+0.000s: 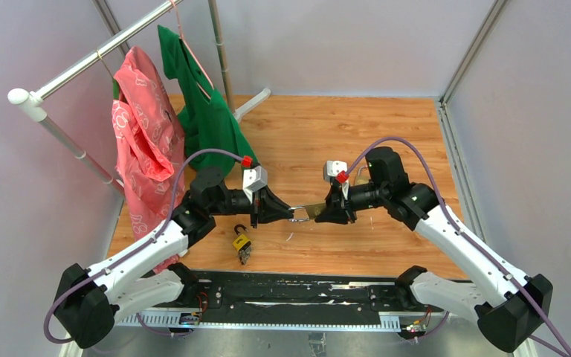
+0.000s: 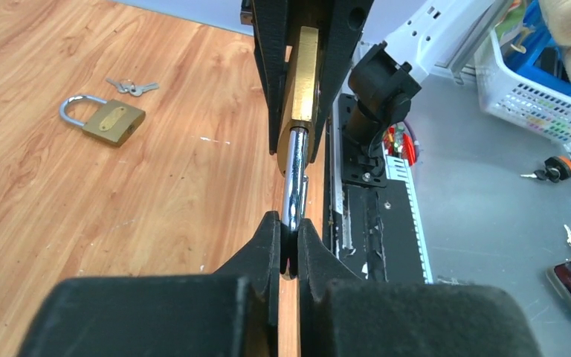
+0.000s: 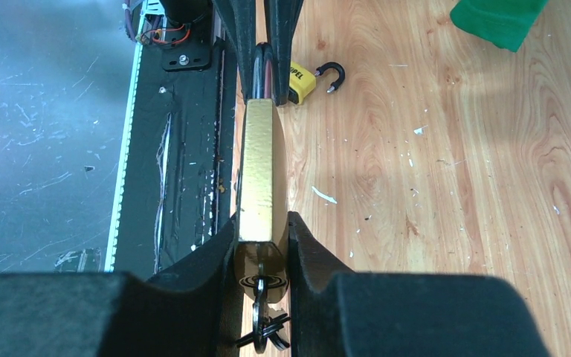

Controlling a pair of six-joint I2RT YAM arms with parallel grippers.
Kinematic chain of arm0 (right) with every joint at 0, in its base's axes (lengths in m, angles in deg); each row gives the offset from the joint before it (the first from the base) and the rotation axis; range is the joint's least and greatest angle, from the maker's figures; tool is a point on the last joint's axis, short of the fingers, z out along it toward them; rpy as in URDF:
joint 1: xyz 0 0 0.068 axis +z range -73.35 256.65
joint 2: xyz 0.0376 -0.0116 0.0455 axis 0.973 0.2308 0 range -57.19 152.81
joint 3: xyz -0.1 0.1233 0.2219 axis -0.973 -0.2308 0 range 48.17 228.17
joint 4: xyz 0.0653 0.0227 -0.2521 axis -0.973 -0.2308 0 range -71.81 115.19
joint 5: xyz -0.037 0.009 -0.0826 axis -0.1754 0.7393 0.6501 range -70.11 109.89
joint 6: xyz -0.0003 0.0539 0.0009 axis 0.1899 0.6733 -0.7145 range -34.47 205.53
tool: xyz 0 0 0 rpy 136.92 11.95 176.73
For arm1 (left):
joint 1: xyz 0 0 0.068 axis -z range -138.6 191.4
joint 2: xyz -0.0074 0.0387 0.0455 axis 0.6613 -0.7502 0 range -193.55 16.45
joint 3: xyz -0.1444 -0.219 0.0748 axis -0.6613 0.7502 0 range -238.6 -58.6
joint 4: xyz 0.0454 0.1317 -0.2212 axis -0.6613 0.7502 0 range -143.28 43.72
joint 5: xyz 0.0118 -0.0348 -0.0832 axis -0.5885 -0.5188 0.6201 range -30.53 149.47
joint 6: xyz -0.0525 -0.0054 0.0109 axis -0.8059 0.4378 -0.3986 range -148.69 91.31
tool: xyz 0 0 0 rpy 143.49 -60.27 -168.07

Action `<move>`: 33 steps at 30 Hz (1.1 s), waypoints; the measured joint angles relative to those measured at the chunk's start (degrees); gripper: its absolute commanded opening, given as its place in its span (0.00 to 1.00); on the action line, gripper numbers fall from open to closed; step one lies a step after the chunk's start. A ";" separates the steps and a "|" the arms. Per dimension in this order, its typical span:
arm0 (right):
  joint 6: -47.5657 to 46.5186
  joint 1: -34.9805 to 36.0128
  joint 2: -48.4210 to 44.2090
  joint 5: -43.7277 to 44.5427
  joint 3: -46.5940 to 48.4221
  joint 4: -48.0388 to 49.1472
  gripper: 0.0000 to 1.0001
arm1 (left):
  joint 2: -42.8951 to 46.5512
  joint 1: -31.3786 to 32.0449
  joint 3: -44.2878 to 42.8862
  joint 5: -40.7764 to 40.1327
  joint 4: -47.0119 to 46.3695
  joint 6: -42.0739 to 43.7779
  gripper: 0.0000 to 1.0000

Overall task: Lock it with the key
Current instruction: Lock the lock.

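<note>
A brass padlock [image 1: 311, 211] hangs above the table between my two grippers. My left gripper [image 1: 290, 210] is shut on its chrome shackle [image 2: 291, 178], seen pinched between the fingertips in the left wrist view, where the left gripper [image 2: 290, 227] points at the brass body [image 2: 306, 71]. My right gripper [image 1: 328, 211] is shut on the padlock body [image 3: 262, 171]. In the right wrist view the right gripper [image 3: 262, 223] flanks the body's lower end. A key [image 3: 263, 277] sits in the padlock's bottom between the fingers, its ring [image 3: 268, 327] dangling.
A yellow padlock [image 1: 242, 245] with an open black shackle lies on the wooden table near the left arm; it also shows in the right wrist view [image 3: 303, 78]. A second brass padlock [image 2: 105, 119] and loose keys [image 2: 134, 87] lie on the wood. A clothes rack [image 1: 82, 63] stands back left.
</note>
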 measured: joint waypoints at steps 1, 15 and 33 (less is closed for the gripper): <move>0.15 -0.04 0.11 0.00 0.00 0.02 0.00 | -0.07 -0.07 0.02 -0.02 -0.22 -0.28 0.00; 10.71 -0.44 2.56 -4.85 -1.38 12.11 0.53 | -0.24 -0.63 4.02 -2.47 -11.17 -11.21 0.00; 21.05 -0.59 2.91 -5.11 -5.51 26.60 0.33 | -0.37 -1.38 4.37 -1.84 -14.34 -12.96 0.00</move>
